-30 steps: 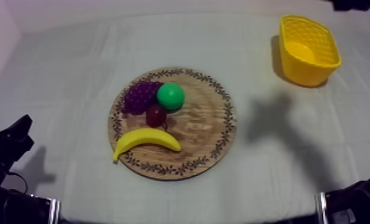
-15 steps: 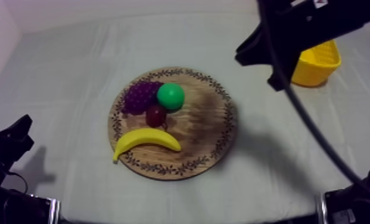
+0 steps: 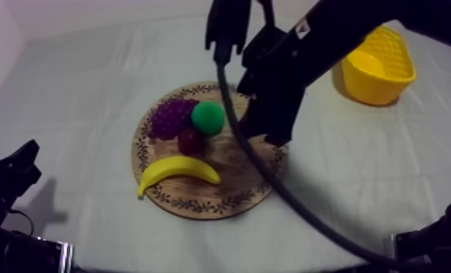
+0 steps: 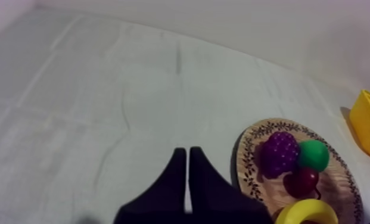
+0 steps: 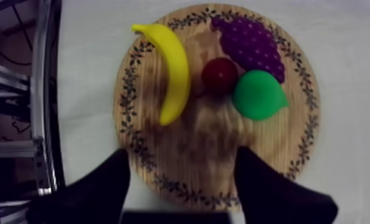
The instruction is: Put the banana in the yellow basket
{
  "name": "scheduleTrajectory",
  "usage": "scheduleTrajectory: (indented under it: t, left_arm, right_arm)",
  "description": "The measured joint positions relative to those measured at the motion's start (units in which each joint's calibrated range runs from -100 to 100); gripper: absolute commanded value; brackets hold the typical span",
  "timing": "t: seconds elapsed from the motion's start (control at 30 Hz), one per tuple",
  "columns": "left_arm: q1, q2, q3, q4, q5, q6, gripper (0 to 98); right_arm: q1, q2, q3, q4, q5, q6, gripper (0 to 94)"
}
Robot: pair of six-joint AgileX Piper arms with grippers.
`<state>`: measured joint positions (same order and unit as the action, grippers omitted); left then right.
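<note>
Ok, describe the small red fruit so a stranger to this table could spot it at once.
On the table lies a round wooden board with a patterned rim, holding four fruits. The small red fruit sits among them, between the yellow banana and the purple grapes and green pear. It alone is dark red and the smallest.

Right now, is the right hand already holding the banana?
No, the right hand is open above the wooden board, and the banana lies untouched on it.
</note>
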<state>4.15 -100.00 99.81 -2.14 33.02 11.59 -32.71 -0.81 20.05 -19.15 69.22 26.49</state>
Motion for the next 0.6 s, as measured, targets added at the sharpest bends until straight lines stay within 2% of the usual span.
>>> scheduleTrajectory:
  t: [0.23,0.6]
  left_arm:
    - [0.0,0.0,0.0,0.0,0.1,0.0,0.1]
    - [0.0,0.0,0.0,0.0,0.1,0.0,0.1]
  right_arm:
    - [-2.2,7.6,-2.1,-0.1,-2.6,0.7,58.1]
    - [-4.6,18.4,-5.5,-1.5,-6.4,2.2,58.0]
